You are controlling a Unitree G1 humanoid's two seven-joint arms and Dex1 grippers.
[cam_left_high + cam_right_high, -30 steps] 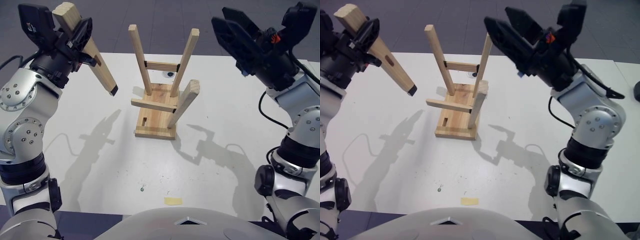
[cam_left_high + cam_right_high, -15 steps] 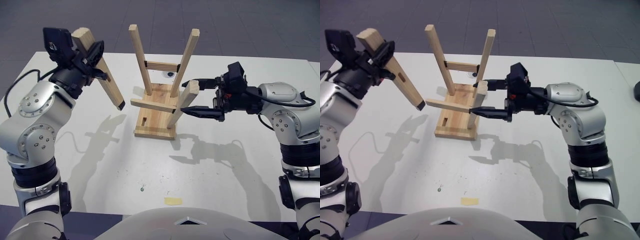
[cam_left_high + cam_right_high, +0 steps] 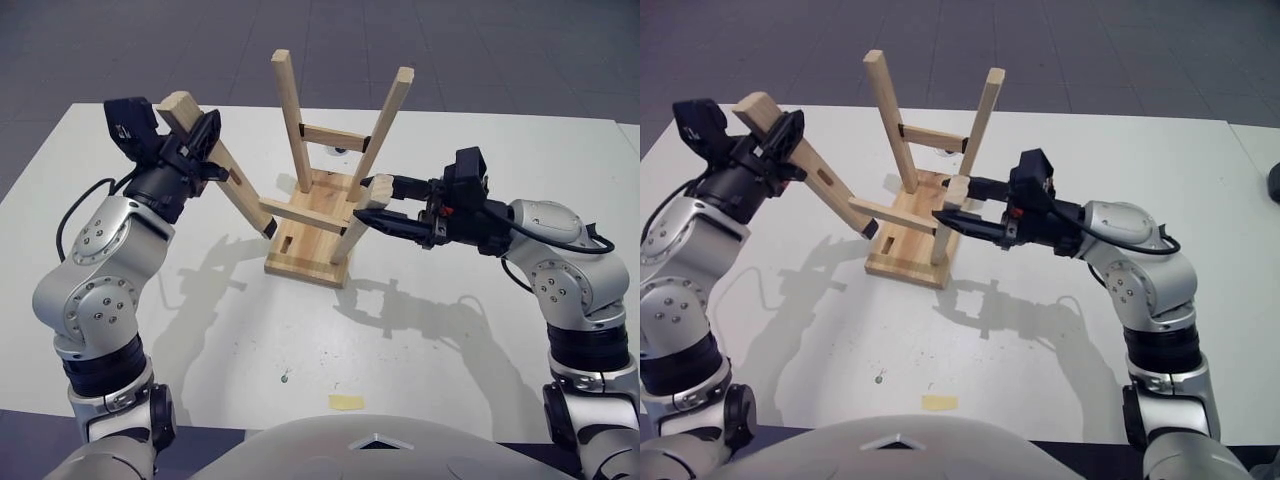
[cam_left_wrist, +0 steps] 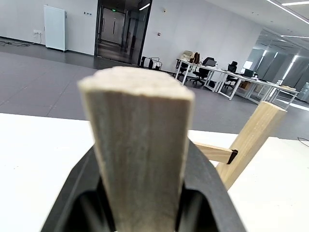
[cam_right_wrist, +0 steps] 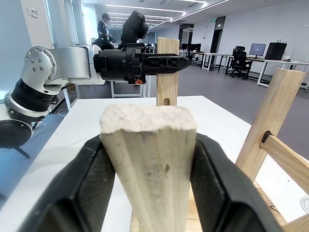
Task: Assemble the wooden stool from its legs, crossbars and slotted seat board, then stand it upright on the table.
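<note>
Table (image 3: 480, 330), white, one. Seat board (image 3: 305, 262), one, lies flat at mid-table with one open slot showing. Legs, four. Three stand up from the board: far-left leg (image 3: 291, 120), far-right leg (image 3: 385, 125), near leg (image 3: 357, 225). The fourth leg (image 3: 235, 185) hangs tilted, clamped near its top in the left gripper (image 3: 195, 150), lower tip at the lower crossbar's free end. Right gripper (image 3: 372, 200) is closed on the near leg's top. Crossbars, two: upper crossbar (image 3: 335, 139) joins the far legs; lower crossbar (image 3: 305, 212) runs leftward from the near leg. Tape scrap (image 3: 346, 402), one, by the table's front edge.
</note>
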